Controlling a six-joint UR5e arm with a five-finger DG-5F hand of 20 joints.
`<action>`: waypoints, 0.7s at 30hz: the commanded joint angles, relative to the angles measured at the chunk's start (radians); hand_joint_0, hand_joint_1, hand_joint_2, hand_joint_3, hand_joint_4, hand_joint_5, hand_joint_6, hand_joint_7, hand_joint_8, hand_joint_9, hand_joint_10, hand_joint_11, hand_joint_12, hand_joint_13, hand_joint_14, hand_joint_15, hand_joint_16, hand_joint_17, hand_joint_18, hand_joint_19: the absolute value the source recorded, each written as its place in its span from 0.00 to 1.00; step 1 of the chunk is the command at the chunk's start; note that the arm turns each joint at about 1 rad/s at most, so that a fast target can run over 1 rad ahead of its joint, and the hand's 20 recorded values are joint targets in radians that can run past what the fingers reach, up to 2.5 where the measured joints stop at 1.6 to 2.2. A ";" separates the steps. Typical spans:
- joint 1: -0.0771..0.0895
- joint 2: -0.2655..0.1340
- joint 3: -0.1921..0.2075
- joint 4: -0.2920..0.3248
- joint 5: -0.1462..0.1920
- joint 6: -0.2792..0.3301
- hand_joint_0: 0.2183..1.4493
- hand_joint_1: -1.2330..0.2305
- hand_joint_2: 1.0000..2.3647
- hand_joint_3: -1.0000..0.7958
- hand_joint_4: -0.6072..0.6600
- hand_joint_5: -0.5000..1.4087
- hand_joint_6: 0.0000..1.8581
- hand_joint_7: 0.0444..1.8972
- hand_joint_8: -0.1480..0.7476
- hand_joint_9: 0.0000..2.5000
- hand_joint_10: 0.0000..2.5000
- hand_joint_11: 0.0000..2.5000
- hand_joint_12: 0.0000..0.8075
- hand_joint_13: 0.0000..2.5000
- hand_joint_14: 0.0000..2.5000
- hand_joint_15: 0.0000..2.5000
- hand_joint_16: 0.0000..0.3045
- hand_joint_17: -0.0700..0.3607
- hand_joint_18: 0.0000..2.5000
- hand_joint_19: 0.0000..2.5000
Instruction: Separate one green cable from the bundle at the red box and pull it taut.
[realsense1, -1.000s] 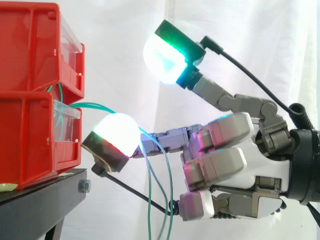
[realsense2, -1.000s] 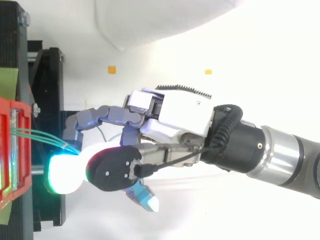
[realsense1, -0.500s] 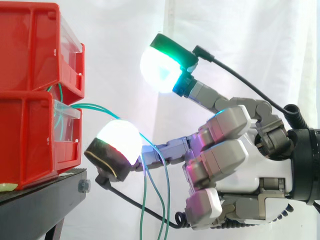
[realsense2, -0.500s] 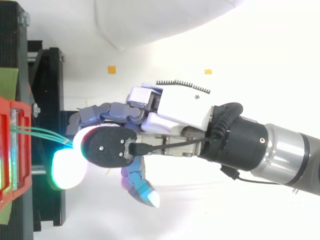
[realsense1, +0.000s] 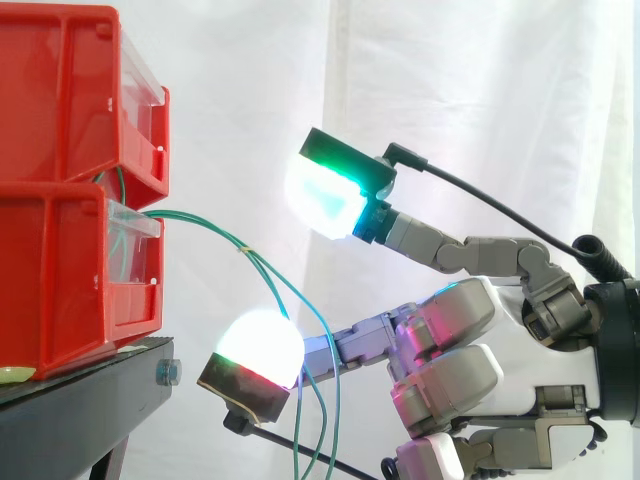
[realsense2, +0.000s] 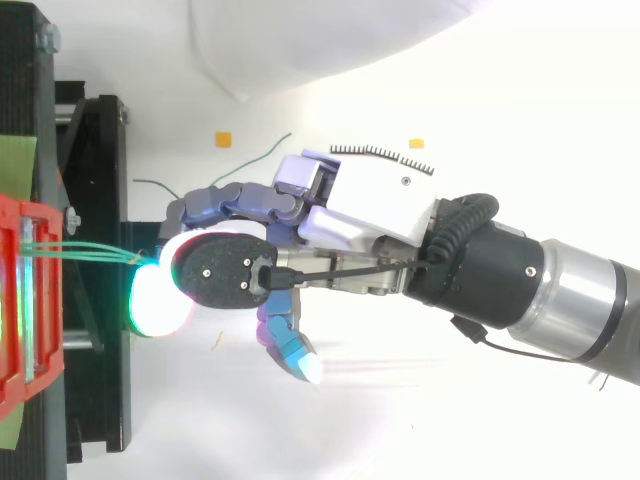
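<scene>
A few thin green cables (realsense1: 200, 222) leave the lower red bin (realsense1: 60, 280), run right as a bundle, then slope down across the hand's lower extended finger and hang below it. From above, the cables (realsense2: 90, 251) stretch from the bin to under the glowing pads. The hand (realsense1: 500, 340) reaches in from the right, a short way off the bin. Its upper fingertip (realsense1: 322, 200) glows white and green, well above the lower fingertip (realsense1: 262, 345), which glows white. Nothing is pinched between them; the other fingers are curled by the palm (realsense2: 380, 200).
A second red bin (realsense1: 60, 100) is stacked on the lower one, both on a black stand (realsense1: 80, 400). A white curtain hangs behind. Seen from above, two small orange markers (realsense2: 223, 139) and a loose green cable end (realsense2: 270, 150) lie on the white floor.
The hand has drawn back from the bin and dropped lower. Its lower fingertip sank below the bin's edge, and the cables now stretch out longer and straighter from the bin.
</scene>
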 joint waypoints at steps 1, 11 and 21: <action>-0.001 0.000 0.002 -0.013 0.001 0.010 0.19 0.56 0.00 0.28 0.68 0.31 0.27 0.62 0.52 0.75 0.01 0.23 0.55 0.67 0.01 0.38 0.29 0.63 0.66 0.18; -0.024 0.001 0.079 -0.114 0.001 0.015 0.19 0.56 0.00 0.28 0.67 0.31 0.27 0.62 0.51 0.74 0.01 0.23 0.55 0.67 0.01 0.37 0.29 0.63 0.65 0.18; -0.026 0.001 0.099 -0.139 0.001 0.010 0.19 0.56 0.00 0.28 0.68 0.31 0.27 0.62 0.51 0.74 0.01 0.23 0.55 0.67 0.01 0.37 0.29 0.63 0.65 0.18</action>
